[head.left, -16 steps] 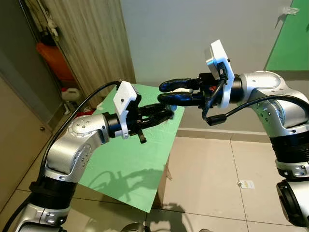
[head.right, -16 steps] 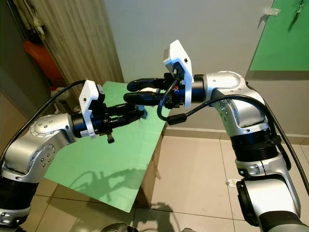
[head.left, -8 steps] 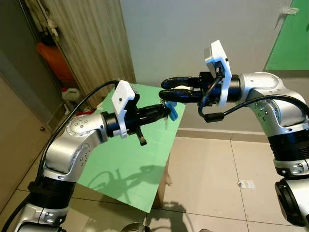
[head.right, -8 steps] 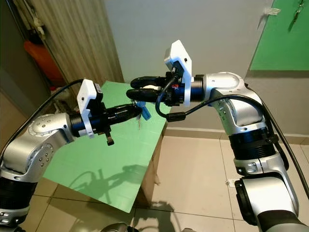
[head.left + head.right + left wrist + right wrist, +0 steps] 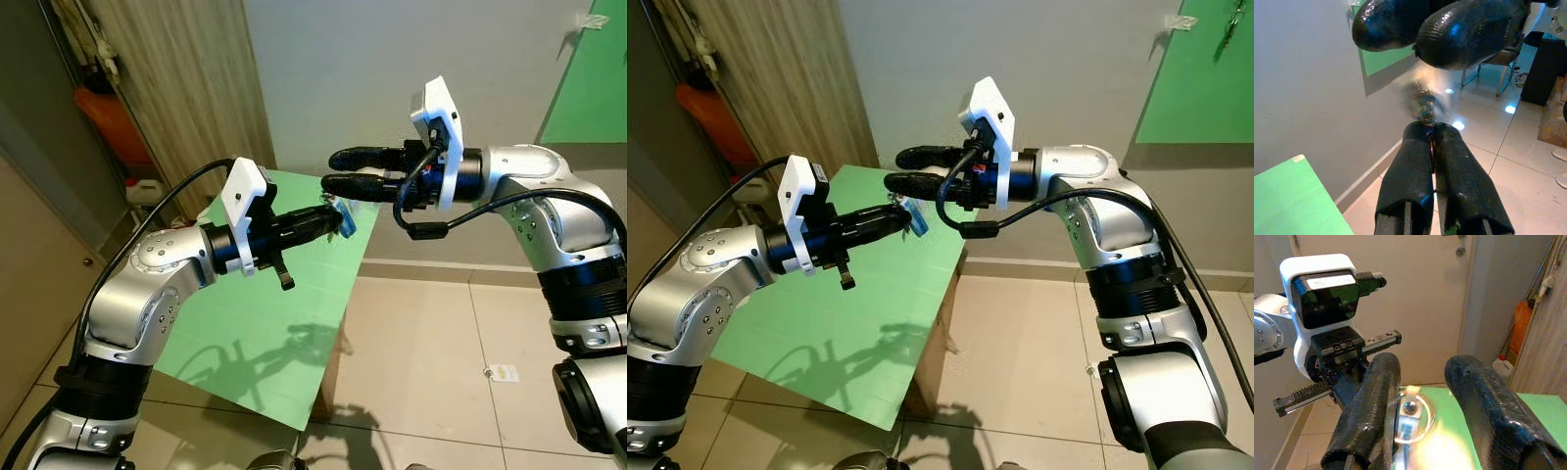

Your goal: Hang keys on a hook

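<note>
Pinched shut, the left gripper (image 5: 333, 221) holds the keys (image 5: 342, 217) over the green table's (image 5: 255, 343) far edge. Beside it, the right gripper (image 5: 338, 172) has spread its 2 fingers and shifted slightly since 1 second ago, so the handover looks complete; hanging remains.

Evenly lit indoor scene, sharp in both eye views — arm shadows fall on the green tabletop (image 5: 265, 333). In the wrist views the keys (image 5: 1425, 105) are blurred, with glare spots on the floor tiles (image 5: 1508, 110).
</note>
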You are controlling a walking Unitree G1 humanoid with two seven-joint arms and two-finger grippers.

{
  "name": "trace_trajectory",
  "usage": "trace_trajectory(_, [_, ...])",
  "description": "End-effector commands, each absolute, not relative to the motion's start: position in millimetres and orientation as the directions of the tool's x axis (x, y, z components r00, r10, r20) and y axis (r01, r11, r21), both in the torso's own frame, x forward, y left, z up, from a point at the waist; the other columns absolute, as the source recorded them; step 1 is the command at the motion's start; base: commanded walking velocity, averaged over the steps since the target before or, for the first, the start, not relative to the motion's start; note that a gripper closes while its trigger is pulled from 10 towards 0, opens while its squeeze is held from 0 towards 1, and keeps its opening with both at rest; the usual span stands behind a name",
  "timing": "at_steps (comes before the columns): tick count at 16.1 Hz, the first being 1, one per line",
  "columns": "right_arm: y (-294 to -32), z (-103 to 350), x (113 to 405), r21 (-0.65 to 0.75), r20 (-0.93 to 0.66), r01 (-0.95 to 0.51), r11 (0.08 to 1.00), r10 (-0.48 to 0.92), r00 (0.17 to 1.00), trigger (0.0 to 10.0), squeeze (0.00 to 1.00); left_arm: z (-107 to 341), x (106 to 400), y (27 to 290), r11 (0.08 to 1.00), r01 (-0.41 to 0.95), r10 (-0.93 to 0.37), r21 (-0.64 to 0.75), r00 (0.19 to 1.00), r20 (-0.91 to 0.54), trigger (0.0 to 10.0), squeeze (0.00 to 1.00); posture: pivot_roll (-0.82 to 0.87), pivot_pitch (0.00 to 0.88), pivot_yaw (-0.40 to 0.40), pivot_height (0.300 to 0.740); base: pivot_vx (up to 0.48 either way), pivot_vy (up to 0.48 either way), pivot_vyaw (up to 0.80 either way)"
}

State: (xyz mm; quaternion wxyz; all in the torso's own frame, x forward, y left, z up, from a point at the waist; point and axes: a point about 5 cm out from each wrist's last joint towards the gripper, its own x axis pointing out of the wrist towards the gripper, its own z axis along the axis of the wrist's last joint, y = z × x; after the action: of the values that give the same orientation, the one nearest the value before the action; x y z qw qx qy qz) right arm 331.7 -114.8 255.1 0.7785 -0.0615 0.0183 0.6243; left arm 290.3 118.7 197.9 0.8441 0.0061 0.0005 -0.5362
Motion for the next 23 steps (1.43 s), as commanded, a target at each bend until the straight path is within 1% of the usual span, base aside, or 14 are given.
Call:
trace_trajectory(1, [-112.1,267.1,331.0,-0.122,-0.077,-0.97,0.21,0.972,0.22,10.0,1.0,204.0,292.2,121.6,0.424,0.906,-0.906,0.022,0.424,0.003,0.0,0.0,-0.1,0.028,0.154,0.74,0.0,0.0,0.0])
trace_trajectory(5, [-112.9,266.6,331.9,-0.123,-0.065,-0.965,0.23,0.969,0.239,10.0,1.0,204.6,292.3,121.9,0.421,0.907,-0.907,0.023,0.421,0.001,0.0,0.0,-0.1,0.031,0.159,0.74,0.0,0.0,0.0])
trace_trajectory(7, [-113.9,268.2,337.6,-0.131,-0.032,-0.948,0.292,0.954,0.298,10.0,1.0,203.7,292.1,122.0,0.426,0.904,-0.905,0.027,0.426,-0.01,0.0,0.0,-0.1,0.037,0.168,0.74,0.0,0.0,0.0])
trace_trajectory(8, [-114.7,269.9,342.4,-0.144,-0.008,-0.927,0.348,0.936,0.352,10.0,1.0,202.8,292.7,122.2,0.433,0.901,-0.901,0.03,0.433,-0.016,0.0,0.0,-0.1,0.038,0.168,0.74,0.0,0.0,0.0])
trace_trajectory(9, [-116.5,271.3,349.6,-0.156,0.017,-0.89,0.428,0.902,0.43,10.0,1.0,202.1,293.4,122.6,0.443,0.896,-0.896,0.033,0.443,-0.02,0.0,0.0,-0.1,0.04,0.171,0.74,0.0,0.0,0.0])
trace_trajectory(11, [-119.2,270.4,353.9,-0.159,0.033,-0.855,0.494,0.868,0.496,10.0,1.0,202.2,293.6,123.0,0.451,0.892,-0.892,0.028,0.452,-0.013,0.0,0.0,-0.1,0.042,0.171,0.74,0.0,0.0,0.0])
trace_trajectory(13, [-120.7,262.7,350.6,-0.152,-0.009,-0.87,0.469,0.88,0.475,10.0,1.0,202.6,294.0,123.6,0.455,0.89,-0.89,0.03,0.455,-0.011,0.0,0.0,-0.1,0.043,0.168,0.74,0.0,0.0,0.0])
trace_trajectory(14, [-125.9,251.0,345.7,-0.147,-0.061,-0.888,0.435,0.892,0.447,10.0,0.0,203.5,294.6,124.9,0.457,0.889,-0.889,0.033,0.458,-0.01,0.0,0.0,-0.1,0.043,0.167,0.74,0.0,0.0,0.0])
trace_trajectory(16, [-144.9,236.1,342.0,-0.126,-0.129,-0.9,0.417,0.893,0.432,10.0,0.0,203.7,294.8,127.0,0.46,0.887,-0.888,0.037,0.46,-0.01,0.0,0.0,-0.1,0.044,0.166,0.74,0.0,0.0,0.0])
trace_trajectory(17, [-154.4,231.6,338.5,-0.111,-0.168,-0.913,0.392,0.899,0.406,10.0,0.0,203.9,294.6,127.9,0.458,0.888,-0.888,0.038,0.459,-0.011,0.0,0.0,-0.1,0.044,0.166,0.74,0.0,0.0,0.0])
trace_trajectory(19, [-164.0,228.0,332.1,-0.099,-0.212,-0.934,0.344,0.909,0.358,10.0,0.0,205.3,295.2,129.4,0.457,0.889,-0.889,0.039,0.458,-0.01,0.0,0.0,-0.1,0.044,0.166,0.74,0.0,0.0,0.0])
trace_trajectory(21, [-163.0,228.6,322.1,-0.058,-0.212,-0.962,0.268,0.938,0.274,10.0,0.0,206.2,295.4,128.7,0.449,0.893,-0.893,0.037,0.449,-0.006,0.0,0.0,-0.11,0.043,0.167,0.74,0.0,0.0,0.0])
trace_trajectory(23, [-157.2,229.7,316.6,-0.043,-0.195,-0.977,0.21,0.957,0.214,10.0,0.0,206.3,295.5,127.0,0.441,0.897,-0.897,0.037,0.441,-0.005,0.0,0.0,-0.11,0.039,0.168,0.74,0.0,0.0,0.0])
